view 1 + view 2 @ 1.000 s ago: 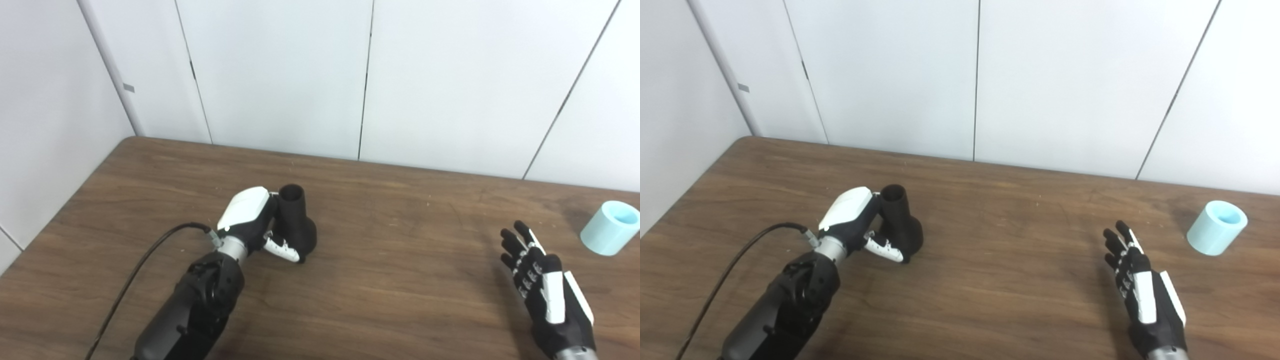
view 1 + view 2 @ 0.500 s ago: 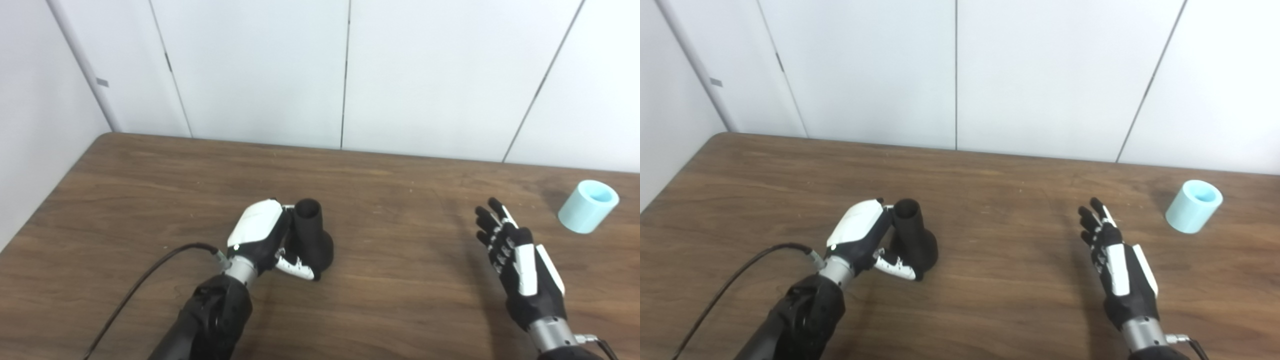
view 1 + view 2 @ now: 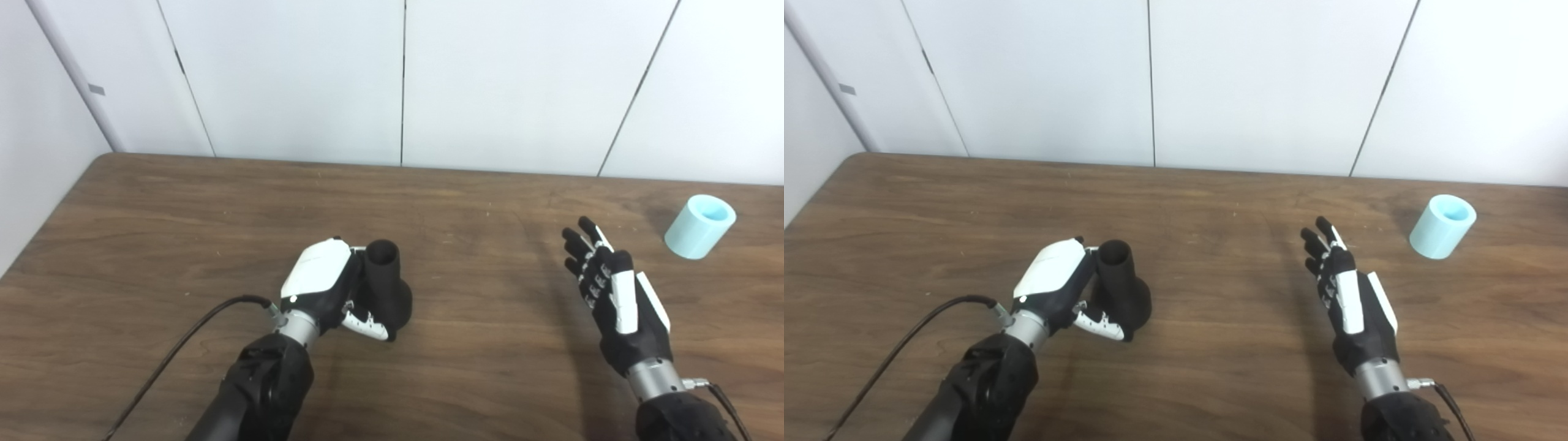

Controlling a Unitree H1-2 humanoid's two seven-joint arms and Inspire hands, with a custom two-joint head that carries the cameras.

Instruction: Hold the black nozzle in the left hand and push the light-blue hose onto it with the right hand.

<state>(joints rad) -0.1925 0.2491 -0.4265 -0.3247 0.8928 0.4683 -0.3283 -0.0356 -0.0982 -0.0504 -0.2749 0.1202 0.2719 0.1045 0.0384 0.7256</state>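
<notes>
Dark brown wood-grain table with a rounded far-left corner, pale specks scattered over its surface, white panelled wall behind — thin dark vertical seams between panels — small grey tag on the left panel.

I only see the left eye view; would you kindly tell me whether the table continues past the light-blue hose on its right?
Observer: Yes; the right eye view shows a wider strip of table beyond the light-blue hose.
Operator: Is the right robot hand touching it?
Observer: No; that second angle also shows wood between the open right robot hand and the hose.
</notes>
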